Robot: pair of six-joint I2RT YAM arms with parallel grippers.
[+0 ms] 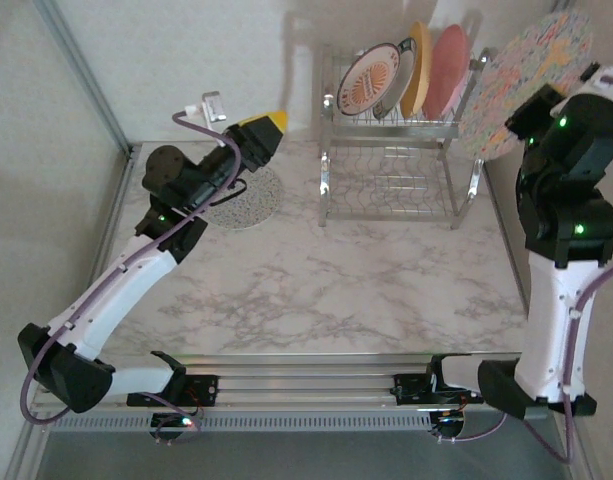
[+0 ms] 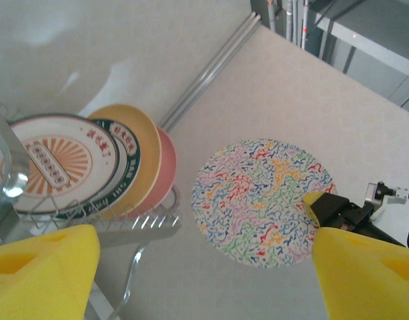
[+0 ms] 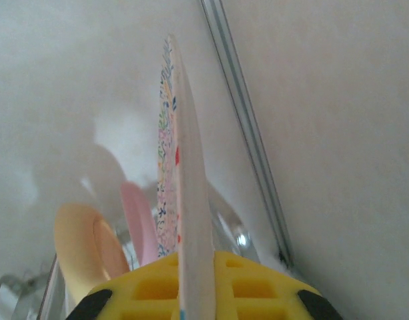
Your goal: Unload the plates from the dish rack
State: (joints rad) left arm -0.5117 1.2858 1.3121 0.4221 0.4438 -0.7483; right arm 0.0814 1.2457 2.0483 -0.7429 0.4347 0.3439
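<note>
The chrome dish rack (image 1: 391, 170) stands at the back of the table. Four plates stand upright in its upper shelf: a sunburst one (image 1: 370, 80), a green-rimmed white one, a yellow-orange one (image 1: 416, 68) and a pink one (image 1: 447, 70). My right gripper (image 1: 524, 118) is shut on the rim of a floral-speckled plate (image 1: 536, 80), held upright in the air just right of the rack. The right wrist view has that plate (image 3: 188, 200) edge-on between the gripper (image 3: 194, 290) fingers. My left gripper (image 1: 267, 124) hangs open over a second speckled plate (image 1: 251, 200) lying flat on the table. It faces the rack (image 2: 124, 223) and the lifted plate (image 2: 261, 203).
The marble tabletop (image 1: 366, 290) stretches between the rack and the metal rail (image 1: 306, 375) at the near edge. Walls and aluminium frame posts (image 1: 81, 70) close in the back and sides. A small white fitting (image 1: 212, 105) sits on my left arm's wrist.
</note>
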